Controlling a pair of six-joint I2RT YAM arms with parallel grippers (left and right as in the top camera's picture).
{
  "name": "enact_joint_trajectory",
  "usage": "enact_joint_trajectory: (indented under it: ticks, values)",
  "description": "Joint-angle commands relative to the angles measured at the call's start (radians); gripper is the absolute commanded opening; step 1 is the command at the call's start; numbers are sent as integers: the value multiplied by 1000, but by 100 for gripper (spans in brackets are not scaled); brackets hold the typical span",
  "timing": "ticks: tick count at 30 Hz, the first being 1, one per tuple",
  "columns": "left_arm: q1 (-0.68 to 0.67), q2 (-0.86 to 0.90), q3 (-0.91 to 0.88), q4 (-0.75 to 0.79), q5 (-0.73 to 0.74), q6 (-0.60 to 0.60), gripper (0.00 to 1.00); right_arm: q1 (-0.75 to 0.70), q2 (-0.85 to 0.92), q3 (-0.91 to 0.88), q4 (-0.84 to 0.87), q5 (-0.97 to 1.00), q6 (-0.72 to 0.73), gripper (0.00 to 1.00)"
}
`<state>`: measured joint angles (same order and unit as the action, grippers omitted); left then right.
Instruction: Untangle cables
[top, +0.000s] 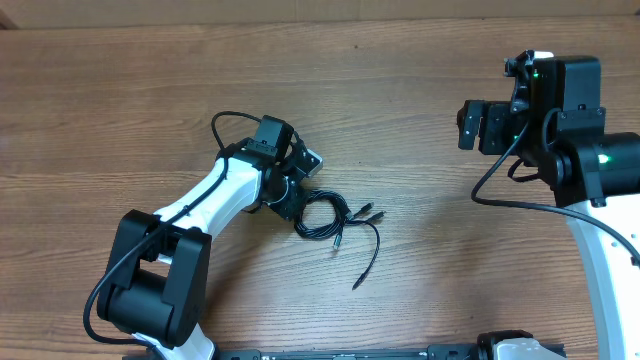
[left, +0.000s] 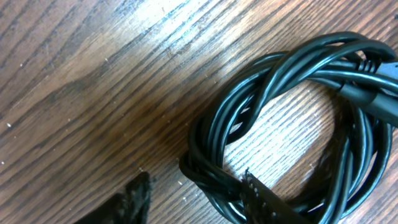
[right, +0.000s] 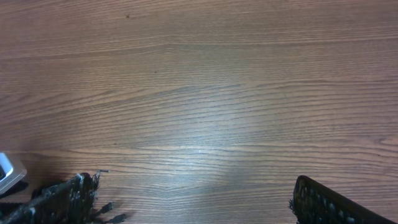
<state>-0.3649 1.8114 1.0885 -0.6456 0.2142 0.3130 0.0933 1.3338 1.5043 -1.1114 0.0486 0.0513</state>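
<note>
The cables (top: 320, 219) are thin black cords wound into a small coil on the wooden table, left of centre. Several plug ends (top: 368, 213) and one loose tail (top: 366, 268) trail to its right. My left gripper (top: 297, 207) is down at the coil's left edge. In the left wrist view the coil (left: 298, 68) fills the right side. The left gripper (left: 196, 200) is open, with the coil's near strands between its fingertips and one finger lying over the loop. My right gripper (top: 471, 125) is open, empty and far to the right; it also shows in the right wrist view (right: 199, 205).
The wooden table (top: 420, 250) spans the view. In the right wrist view, plug ends (right: 111, 211) and a white part of the left arm (right: 7, 171) sit at the lower left. The left arm's own thicker black wire (top: 222, 125) loops behind its wrist.
</note>
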Motion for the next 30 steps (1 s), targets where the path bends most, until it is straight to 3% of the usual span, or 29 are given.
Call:
enact_joint_trajectory:
  ticks: [1, 6, 8, 26, 28, 30]
  values:
    - [-5, 14, -6, 3, -4, -15, 53, 5, 1, 27, 2, -5, -4, 100]
    - [-14, 14, -6, 5, 32, -30, 71, 5, 1, 27, 2, -6, -4, 100]
    - [-20, 14, -6, 10, 47, -36, 74, 5, 1, 27, 2, -6, -4, 100]
    - [-48, 51, -9, 34, 38, -76, 75, 5, 1, 27, 2, -5, -4, 100]
    - [-48, 52, -9, 36, 37, -79, 68, 5, 1, 27, 2, -5, -4, 100]
    - [-48, 53, -9, 36, 37, -79, 39, 5, 1, 27, 2, -5, -4, 100]
